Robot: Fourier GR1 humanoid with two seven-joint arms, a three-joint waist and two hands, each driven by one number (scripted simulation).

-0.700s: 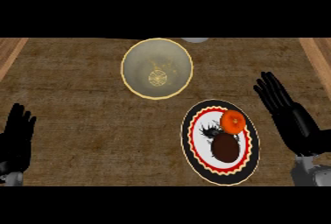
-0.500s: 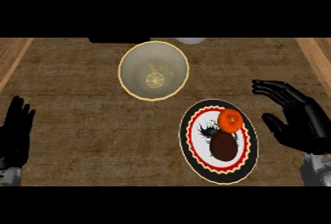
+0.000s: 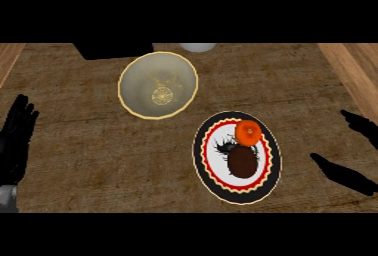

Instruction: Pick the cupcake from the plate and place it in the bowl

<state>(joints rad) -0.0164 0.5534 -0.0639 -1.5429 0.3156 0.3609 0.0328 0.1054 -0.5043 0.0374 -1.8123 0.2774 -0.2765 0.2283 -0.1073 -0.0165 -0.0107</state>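
A cupcake lies on its side on a black-rimmed plate [image 3: 212,174], right of centre: a dark brown base [image 3: 243,163] with an orange top [image 3: 249,131] pointing away from me. A pale yellow-rimmed bowl [image 3: 127,95] stands up and left of the plate, nothing in it. My right hand [image 3: 347,175] is at the right edge, open, thumb and fingers spread wide, a short way right of the plate and not touching it. My left hand [image 3: 16,137] rests open at the left edge, fingers up.
A white round object [image 3: 197,47] and a black block [image 3: 114,49] sit at the counter's far edge behind the bowl. Wooden borders run along the left side [image 3: 6,57] and right side [image 3: 357,67] of the counter.
My right hand has dropped toward the lower right edge and spread its thumb from its fingers. The plate and bowl now sit further left in view. The left hand has stayed resting.
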